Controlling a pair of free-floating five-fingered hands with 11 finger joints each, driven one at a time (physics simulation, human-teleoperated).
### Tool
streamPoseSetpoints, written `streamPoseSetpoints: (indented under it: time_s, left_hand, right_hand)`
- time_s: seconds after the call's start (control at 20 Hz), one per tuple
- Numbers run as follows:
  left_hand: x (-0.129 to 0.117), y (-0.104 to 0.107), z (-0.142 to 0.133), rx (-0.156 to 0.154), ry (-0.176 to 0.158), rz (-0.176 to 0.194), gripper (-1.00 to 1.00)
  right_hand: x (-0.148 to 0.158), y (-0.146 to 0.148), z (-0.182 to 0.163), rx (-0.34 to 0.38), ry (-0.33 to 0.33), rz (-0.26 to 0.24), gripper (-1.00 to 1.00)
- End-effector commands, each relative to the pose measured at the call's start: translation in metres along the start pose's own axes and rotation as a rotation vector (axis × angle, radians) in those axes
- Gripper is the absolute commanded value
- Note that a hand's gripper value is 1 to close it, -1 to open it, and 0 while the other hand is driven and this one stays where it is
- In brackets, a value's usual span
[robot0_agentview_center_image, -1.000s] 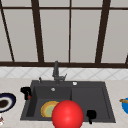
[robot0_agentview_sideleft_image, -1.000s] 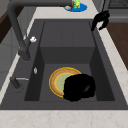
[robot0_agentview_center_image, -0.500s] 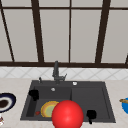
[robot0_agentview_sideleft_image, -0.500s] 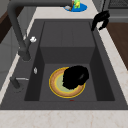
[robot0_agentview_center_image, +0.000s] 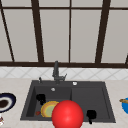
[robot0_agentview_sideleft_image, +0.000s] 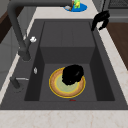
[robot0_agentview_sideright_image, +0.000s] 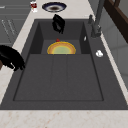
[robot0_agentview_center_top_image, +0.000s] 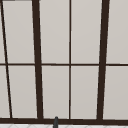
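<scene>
Yellow plate (robot0_agentview_sideleft_image: 67, 86) with a green centre lay flat on the floor of the sink's (robot0_agentview_center_image: 90, 97) deep basin, the left one as you faced it. Your left hand (robot0_agentview_sideleft_image: 72, 74) hung over the plate's far rim, toward the tap (robot0_agentview_center_image: 56, 72) side; fingers looked curled loosely downward, holding nothing, and you couldn't tell whether it touched the plate. From the front that hand (robot0_agentview_center_image: 40, 98) sat at the basin's back left. Your right hand (robot0_agentview_center_image: 91, 115) hovered at the sink's front right edge, over the drainboard side, fingers drooping and relaxed, nothing in them. A small red bit (robot0_agentview_sideright_image: 57, 40) lay just beside the plate's left rim. A red ball (robot0_agentview_center_image: 67, 115) sat in front of the sink, covering part of the plate. Dark blue-rimmed plate (robot0_agentview_center_image: 6, 102) stood on the bench at the left edge, blue dish (robot0_agentview_sideleft_image: 76, 6) at the right edge.
</scene>
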Motion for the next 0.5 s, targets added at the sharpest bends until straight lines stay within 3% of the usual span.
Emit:
streamPoseSetpoints:
  time_s: [0.0,0.15,0.45]
  left_hand:
    - [-0.011,-0.018,-0.002,0.004,0.044,0.021,-1.0]
    - [-0.014,-0.034,0.013,0.018,0.038,0.013,-1.0]
    - [-0.019,-0.063,0.037,-0.001,0.023,0.03,-1.0]
  right_hand:
    - [0.0,0.0,0.0,0.0,0.0,0.0,0.0]
    - [0.0,0.0,0.0,0.0,0.0,0.0,0.0]
    - [0.0,0.0,0.0,0.0,0.0,0.0,0.0]
